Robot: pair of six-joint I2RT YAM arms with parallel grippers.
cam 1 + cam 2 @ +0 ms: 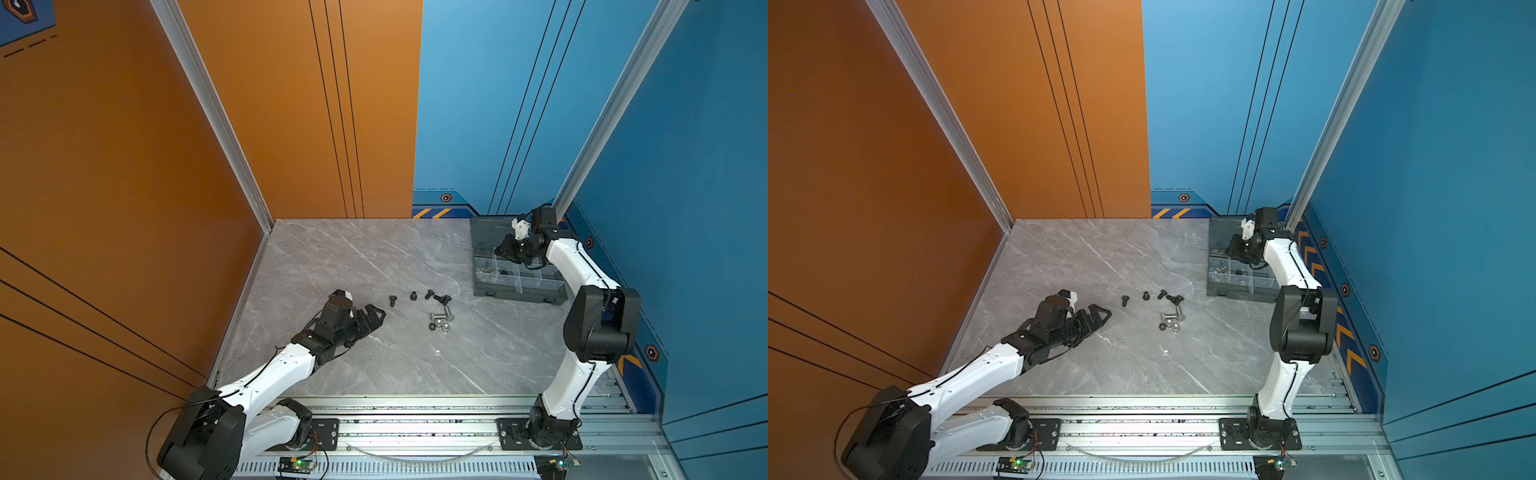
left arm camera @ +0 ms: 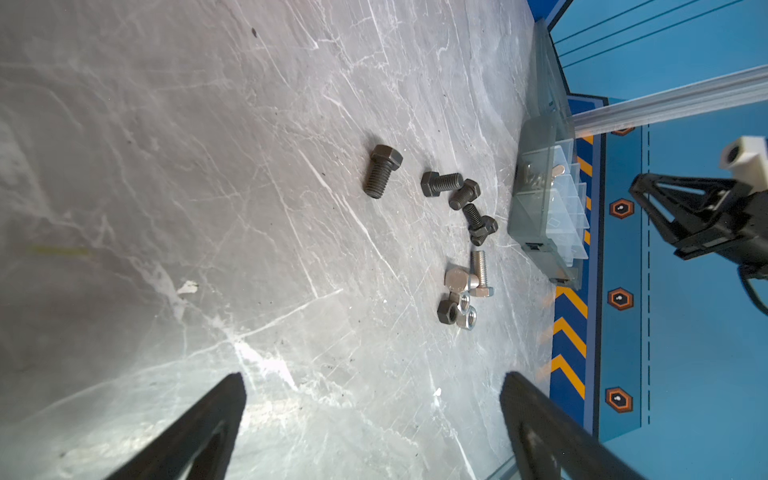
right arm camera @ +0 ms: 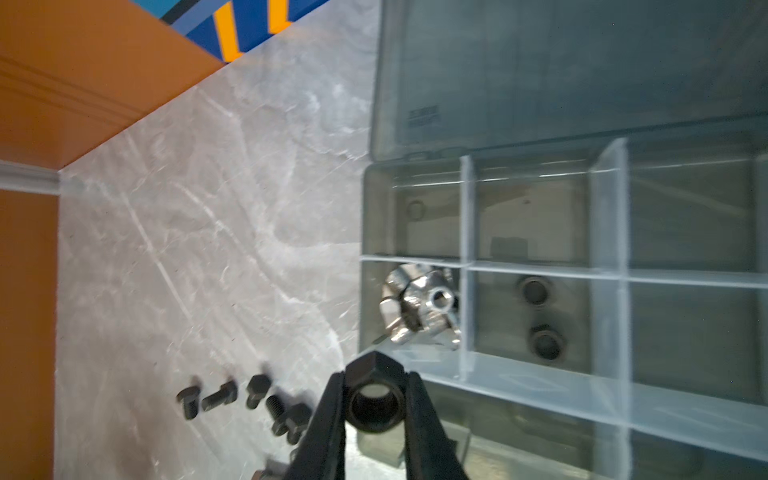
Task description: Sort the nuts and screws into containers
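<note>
Screws [image 1: 392, 300] dot grey marbled tabletop [image 1: 374, 257] between orange wall [image 1: 124, 166] and blue wall [image 1: 478, 104].

A robot test cell in a lab; a white-and-black arm [image 1: 270, 372] at lower left and a second arm [image 1: 571, 374] at right stand bolted to an aluminium rail [image 1: 415, 428] along the bottom edge; a marble-look worktop [image 1: 374, 257] is boxed in by an orange panel [image 1: 104, 166] at left and blue panels [image 1: 685, 166] at right; a bare circuit board [image 1: 297, 463] glows green.

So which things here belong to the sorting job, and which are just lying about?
Job: black screws, silver screws, loose nuts, organiser box, black nut in right gripper.
Lying about: circuit board, clear curved strip.
</note>
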